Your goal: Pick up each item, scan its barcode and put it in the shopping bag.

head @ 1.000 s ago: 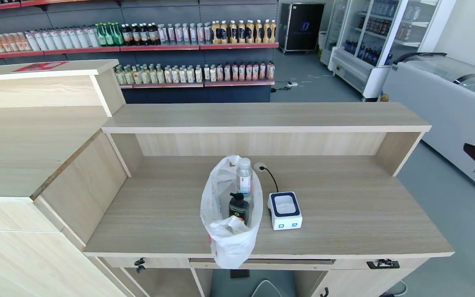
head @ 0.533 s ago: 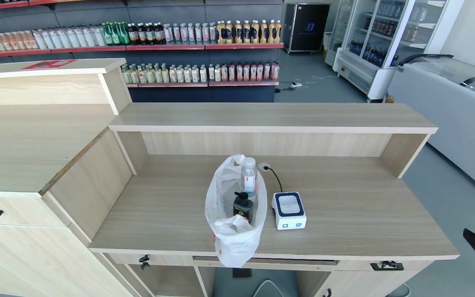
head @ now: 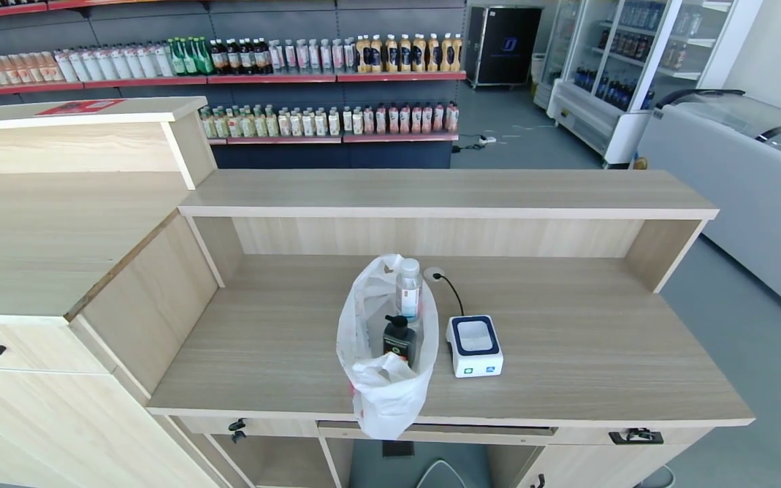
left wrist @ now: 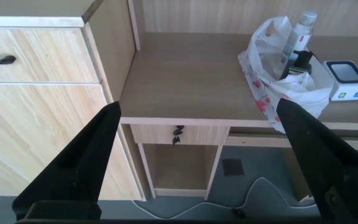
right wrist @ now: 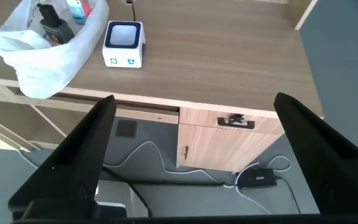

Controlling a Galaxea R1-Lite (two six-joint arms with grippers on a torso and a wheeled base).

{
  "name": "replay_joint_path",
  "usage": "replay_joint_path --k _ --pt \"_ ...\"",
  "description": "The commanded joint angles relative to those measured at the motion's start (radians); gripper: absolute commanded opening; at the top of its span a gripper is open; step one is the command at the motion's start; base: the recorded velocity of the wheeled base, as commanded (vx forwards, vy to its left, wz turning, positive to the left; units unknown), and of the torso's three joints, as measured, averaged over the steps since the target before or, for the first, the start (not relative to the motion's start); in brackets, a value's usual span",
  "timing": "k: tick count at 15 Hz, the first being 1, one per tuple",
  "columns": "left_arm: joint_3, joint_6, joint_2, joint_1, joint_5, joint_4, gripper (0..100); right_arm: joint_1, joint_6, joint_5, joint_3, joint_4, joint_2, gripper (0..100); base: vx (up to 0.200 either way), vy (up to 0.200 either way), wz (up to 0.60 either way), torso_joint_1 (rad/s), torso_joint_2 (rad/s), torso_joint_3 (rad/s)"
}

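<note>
The matte wood-grain counter [head: 567, 339] is carrying a crinkled white plastic shopping bag [head: 384, 393]. The bag is holding a black pump bottle [head: 398, 342] with an upright clear bottle [head: 409, 288] at its 12 o'clock. A boxy white scanner [head: 475, 346] is sitting just beside the bag, at its 3 o'clock. The left gripper [left wrist: 197, 104] and right gripper [right wrist: 194, 98] are both hanging released, their black fingers spread wide.

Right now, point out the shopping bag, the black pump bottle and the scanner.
shopping bag [head: 384, 400], head view, on its front wall.
black pump bottle [head: 398, 346], head view, on its body.
scanner [head: 475, 337], head view, on its top window.
</note>
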Motion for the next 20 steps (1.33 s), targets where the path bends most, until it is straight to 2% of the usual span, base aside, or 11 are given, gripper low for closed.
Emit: replay_joint_path --k 1,3,6,11,20 --pt "0.000 -0.001 0.000 0.000 0.000 0.000 100 0.035 0.014 0.014 0.004 0.014 -0.184 100 0.000 0.000 0.00 0.000 0.00 0.000" --pt "0.000 -0.001 0.000 0.000 0.000 0.000 100 0.043 0.015 0.005 0.004 0.013 -0.204 100 0.000 0.000 0.00 0.000 0.00 0.000" --pt "0.000 -0.001 0.000 0.000 0.000 0.000 100 0.043 0.032 -0.094 0.004 0.030 -0.204 100 0.000 0.000 0.00 0.000 0.00 0.000" --pt "0.000 -0.001 0.000 0.000 0.000 0.000 100 0.043 0.113 -0.101 0.004 0.086 -0.204 100 0.000 0.000 0.00 0.000 0.00 0.000" --pt "0.000 0.000 0.000 0.000 0.000 0.000 100 0.043 0.106 -0.100 0.004 0.088 -0.204 100 0.000 0.000 0.00 0.000 0.00 0.000"
